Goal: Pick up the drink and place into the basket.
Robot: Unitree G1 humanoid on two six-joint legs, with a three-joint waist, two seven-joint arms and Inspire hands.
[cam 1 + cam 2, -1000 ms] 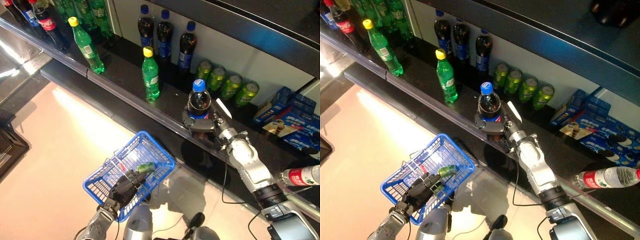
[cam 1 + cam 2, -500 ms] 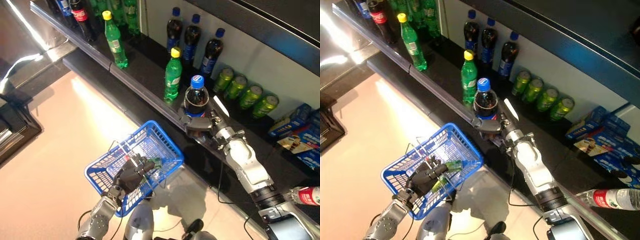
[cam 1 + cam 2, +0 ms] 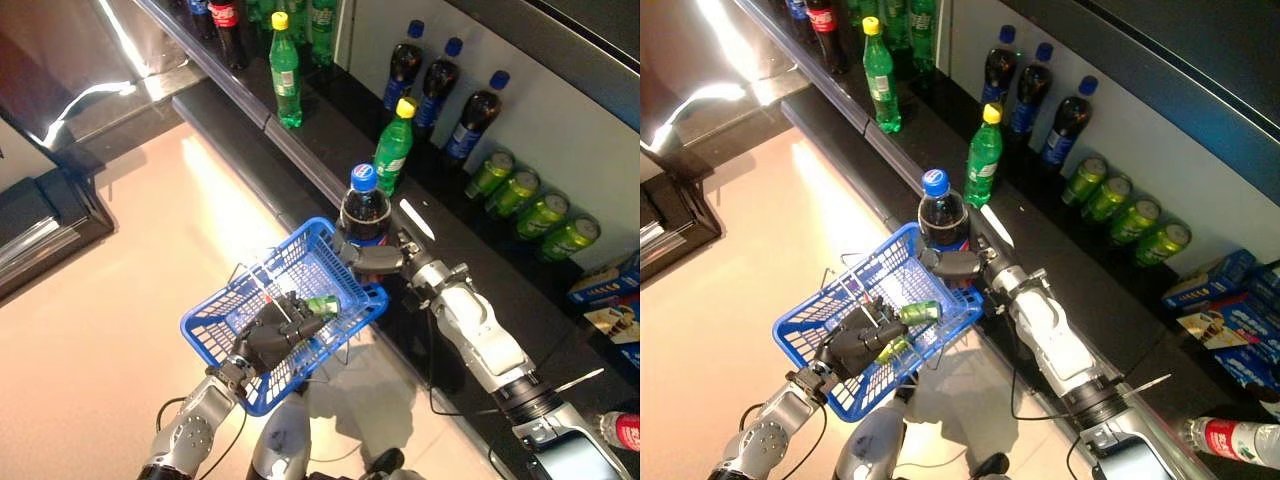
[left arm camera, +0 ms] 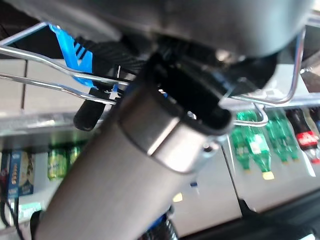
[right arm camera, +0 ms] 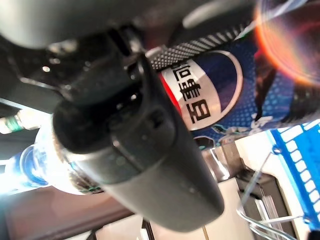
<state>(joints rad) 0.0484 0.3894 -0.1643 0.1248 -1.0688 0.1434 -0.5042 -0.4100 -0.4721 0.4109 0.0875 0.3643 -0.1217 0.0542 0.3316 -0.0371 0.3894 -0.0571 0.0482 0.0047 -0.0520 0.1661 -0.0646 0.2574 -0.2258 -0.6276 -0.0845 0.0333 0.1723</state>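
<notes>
A dark cola bottle (image 3: 364,208) with a blue cap stands upright in my right hand (image 3: 378,259), whose fingers are curled round its lower body. It hangs just past the far rim of the blue wire basket (image 3: 232,313); its blue label (image 5: 227,95) fills the right wrist view. My left hand (image 3: 268,338) is shut on the basket's wire handles (image 4: 60,80) from below and holds it up above the floor. A small green can (image 3: 921,312) lies in the basket.
A long dark shelf (image 3: 310,125) runs behind, carrying green bottles (image 3: 392,148), dark cola bottles (image 3: 440,89), green cans (image 3: 542,214) and blue boxes (image 3: 1220,315). A water bottle (image 3: 1240,438) lies at the lower right. Pale floor (image 3: 110,320) stretches to the left.
The whole picture has shifted, so the camera moved. My right hand has carried the cola bottle away from the shelf edge, closer to the basket's far rim. The basket stays held.
</notes>
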